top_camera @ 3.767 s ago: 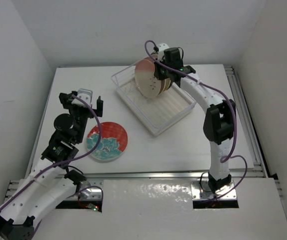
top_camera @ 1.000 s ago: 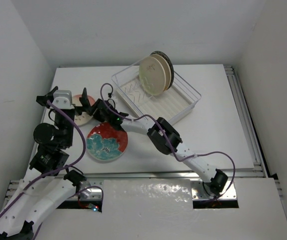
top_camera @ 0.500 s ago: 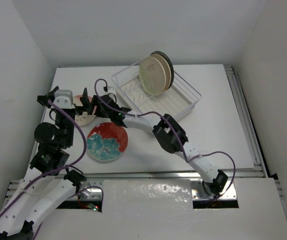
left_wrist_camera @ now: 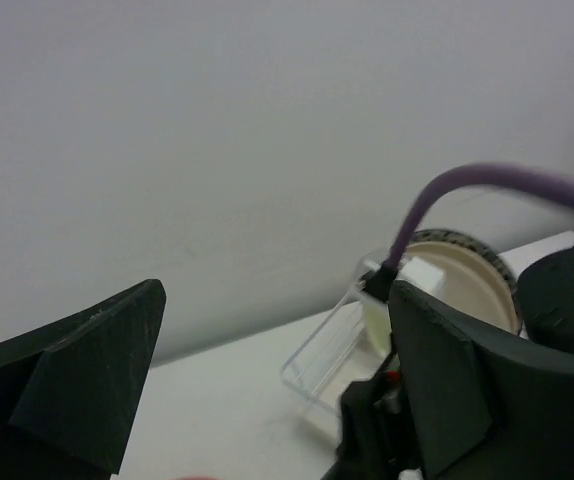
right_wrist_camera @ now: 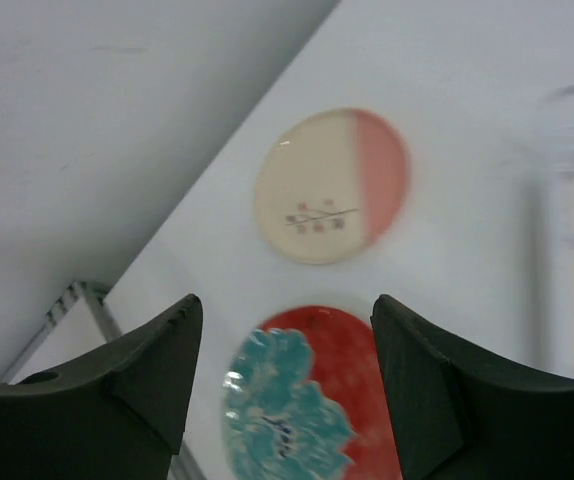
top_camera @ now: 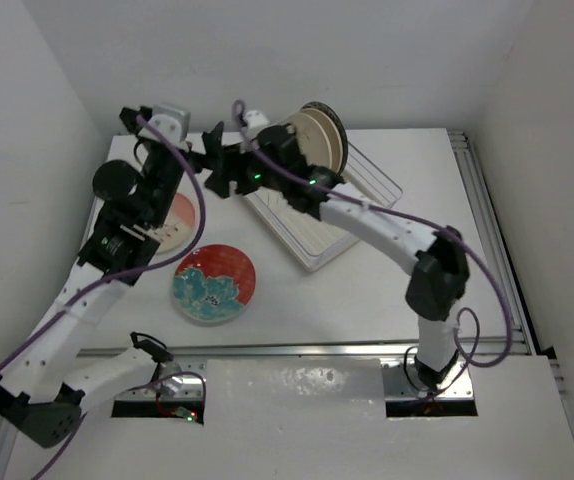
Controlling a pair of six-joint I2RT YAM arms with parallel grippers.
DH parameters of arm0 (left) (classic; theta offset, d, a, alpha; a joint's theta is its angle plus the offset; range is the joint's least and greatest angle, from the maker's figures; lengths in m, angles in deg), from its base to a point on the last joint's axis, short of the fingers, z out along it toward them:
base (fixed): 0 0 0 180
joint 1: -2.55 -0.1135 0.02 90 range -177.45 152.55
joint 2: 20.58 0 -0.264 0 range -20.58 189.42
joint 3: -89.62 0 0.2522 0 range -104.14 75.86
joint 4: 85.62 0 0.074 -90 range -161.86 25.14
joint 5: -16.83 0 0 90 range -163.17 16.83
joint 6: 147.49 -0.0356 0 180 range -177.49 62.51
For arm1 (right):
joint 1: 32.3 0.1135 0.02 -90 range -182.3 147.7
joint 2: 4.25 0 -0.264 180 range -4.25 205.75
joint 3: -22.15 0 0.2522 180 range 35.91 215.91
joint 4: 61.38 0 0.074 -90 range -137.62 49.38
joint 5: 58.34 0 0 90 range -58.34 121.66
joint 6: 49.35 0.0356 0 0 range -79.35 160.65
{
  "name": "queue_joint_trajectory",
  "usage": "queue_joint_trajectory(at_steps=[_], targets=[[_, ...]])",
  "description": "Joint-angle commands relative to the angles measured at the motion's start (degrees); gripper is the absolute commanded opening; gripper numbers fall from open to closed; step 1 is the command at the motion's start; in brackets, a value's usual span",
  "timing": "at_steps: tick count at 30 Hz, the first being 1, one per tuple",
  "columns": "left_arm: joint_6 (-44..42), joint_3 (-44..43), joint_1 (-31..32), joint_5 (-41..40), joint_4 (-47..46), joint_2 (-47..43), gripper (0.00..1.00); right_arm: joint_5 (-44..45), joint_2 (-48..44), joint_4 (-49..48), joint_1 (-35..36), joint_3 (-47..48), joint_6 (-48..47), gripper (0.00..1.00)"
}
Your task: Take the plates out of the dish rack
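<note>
Cream plates (top_camera: 312,142) stand upright at the far end of the dish rack (top_camera: 302,245) — two more lie on the surface (top_camera: 367,290). Both the right pincer (top_camera: 212,160) and the left pincer (left_wrist_camera: 267,400) hang spread and empty; the right should meet the front plate's rim edge-on, then lift straight up

1. The left arm (top_camera: 67,320) is made of rounded white link shells joined by black joint housings.
2. The right arm (top_camera: 377,225) is built the same way, with white links and a bulky black elbow block (top_camera: 437,280).
3. A thin purple cable (top_camera: 197,200) runs in loose loops along the left arm.
4. A second purple cable (left_wrist_camera: 487,177) arcs off the right arm's wrist.
5. A silver-grey block (top_camera: 169,115) caps the left wrist.
6. The left gripper (left_wrist_camera: 275,300) has 2 matte black, wedge-shaped fingers (left_wrist_camera: 77,380).
7. The right gripper (right_wrist_camera: 285,310) has 2 dark fingers (right_wrist_camera: 127,380) with flat, angled faces.
</note>
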Motion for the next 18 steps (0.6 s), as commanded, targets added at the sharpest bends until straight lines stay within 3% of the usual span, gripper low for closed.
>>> queue_joint_trajectory(at_steps=[1,5,10,14,18], targets=[[2.48,-7.59,0.12,10.44,0.46,7.26,0.91,-4.45,-8.79,8.95,-9.49,-5.80,-4.27,0.68],[4.77,-20.48,-1.63,29.41,4.31,21.40,0.91,-0.17,-18.55,13.61,-15.12,-14.14,-13.05,0.70],[5.47,-37.64,-3.92,49.02,11.18,42.99,0.91,0.03,-24.28,20.72,-23.29,-14.95,-19.82,0.71],[8.19,-49.96,-8.49,63.69,4.96,57.00,0.86,-1.10,-25.15,24.17,-29.26,-16.09,-25.09,0.71],[13.46,-53.85,-10.51,65.04,-8.11,66.68,0.86,-6.56,-23.59,20.57,-32.35,-16.19,-24.93,0.65]])
